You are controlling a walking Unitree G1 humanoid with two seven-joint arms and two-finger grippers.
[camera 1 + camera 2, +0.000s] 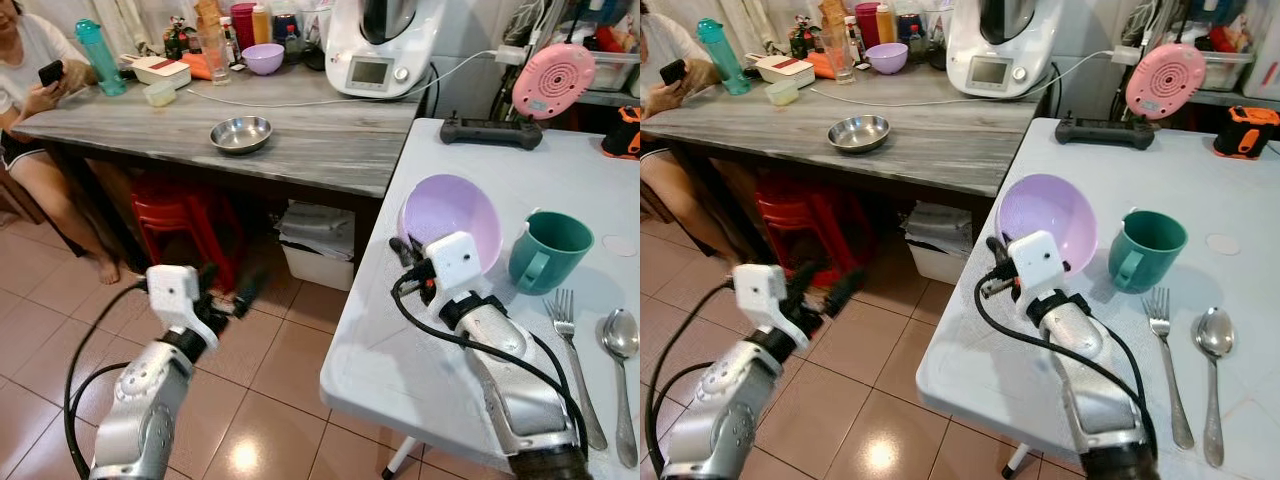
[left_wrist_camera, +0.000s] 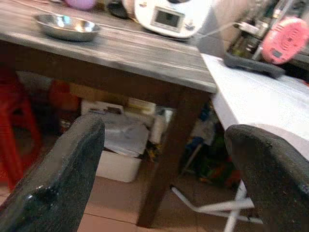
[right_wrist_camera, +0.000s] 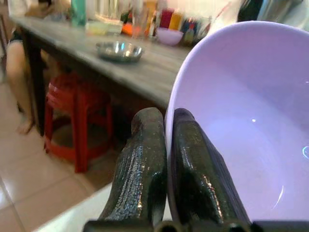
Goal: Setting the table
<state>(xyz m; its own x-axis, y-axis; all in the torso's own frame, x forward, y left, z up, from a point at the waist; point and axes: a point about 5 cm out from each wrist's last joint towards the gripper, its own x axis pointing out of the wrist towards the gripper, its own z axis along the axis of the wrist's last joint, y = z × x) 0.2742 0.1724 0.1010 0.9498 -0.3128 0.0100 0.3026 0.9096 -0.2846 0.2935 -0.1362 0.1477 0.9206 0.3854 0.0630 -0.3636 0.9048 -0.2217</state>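
At the far left a person (image 1: 30, 75) sat at the end of a long grey wooden table (image 1: 320, 140), a phone in hand. On that table stood a teal bottle (image 1: 100, 57), a steel bowl (image 1: 240, 133), a small purple bowl (image 1: 263, 58) and a white kitchen machine (image 1: 372, 45), and red stools (image 1: 185, 215) were tucked beneath it. Low in front of the stools, over the tiled floor, the left gripper (image 1: 228, 296) hung with its two fingers spread wide and nothing between them. Further right, the right gripper (image 3: 166, 145) was pinched on the rim of the lilac bowl (image 1: 455, 215), one finger outside the wall and one inside, with the bowl tilted on edge near the left border of the white table (image 1: 400, 360). Just beside the bowl stood a green mug (image 1: 548, 250), upright with its handle toward the bowl. Nearer the robot and to the right lay a fork (image 1: 570, 350) and then a spoon (image 1: 621, 375), side by side and apart. Toward the back of the white table sat a black controller (image 1: 491, 131), and behind it a pink round device (image 1: 553, 80).
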